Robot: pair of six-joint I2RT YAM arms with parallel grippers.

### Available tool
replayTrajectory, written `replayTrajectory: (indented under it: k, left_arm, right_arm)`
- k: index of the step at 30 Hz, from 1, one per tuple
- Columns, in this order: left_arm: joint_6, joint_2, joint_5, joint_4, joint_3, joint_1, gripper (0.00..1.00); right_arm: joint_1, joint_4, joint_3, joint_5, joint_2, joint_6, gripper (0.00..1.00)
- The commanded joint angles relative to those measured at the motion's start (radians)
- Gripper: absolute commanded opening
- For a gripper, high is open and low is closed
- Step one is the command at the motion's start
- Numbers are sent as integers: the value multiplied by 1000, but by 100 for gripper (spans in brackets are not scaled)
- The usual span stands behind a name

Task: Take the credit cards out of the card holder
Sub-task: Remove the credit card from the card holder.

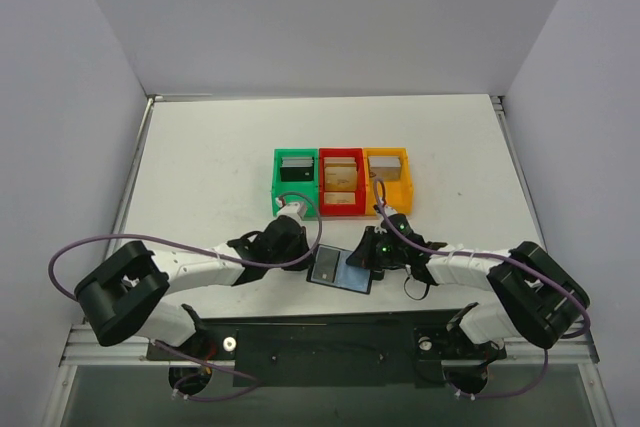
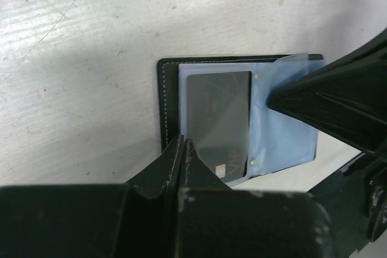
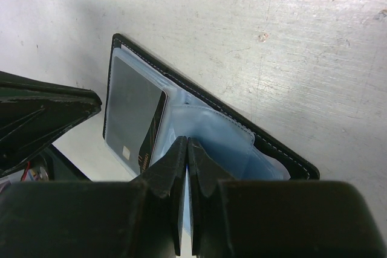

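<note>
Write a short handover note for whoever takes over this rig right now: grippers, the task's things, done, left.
Left gripper: shut at the edge of the card holder, grip unclear.
Right gripper: shut on its clear sleeve.
Holder lies open on the table between the arms; a dark card sits in a sleeve.
Done: holder open. Left: draw the card out.

Open card holder [image 1: 340,269] lies flat, grey card [image 2: 217,113] sleeved inside.

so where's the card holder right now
Top view: card holder lies open at centre between the left gripper and right gripper, just nearside of the red bin.
</note>
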Motion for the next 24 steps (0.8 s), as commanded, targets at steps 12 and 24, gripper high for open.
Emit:
replayTrajectory:
  k: [12,24]
  left_arm:
    - [32,55,-12,-19,65,-24,0]
    - [29,102,30,27,81,-61,0]
  right_arm:
    - [8,-142,-18,78,43,-57,0]
    - [6,-124,-19,69,63,-54,0]
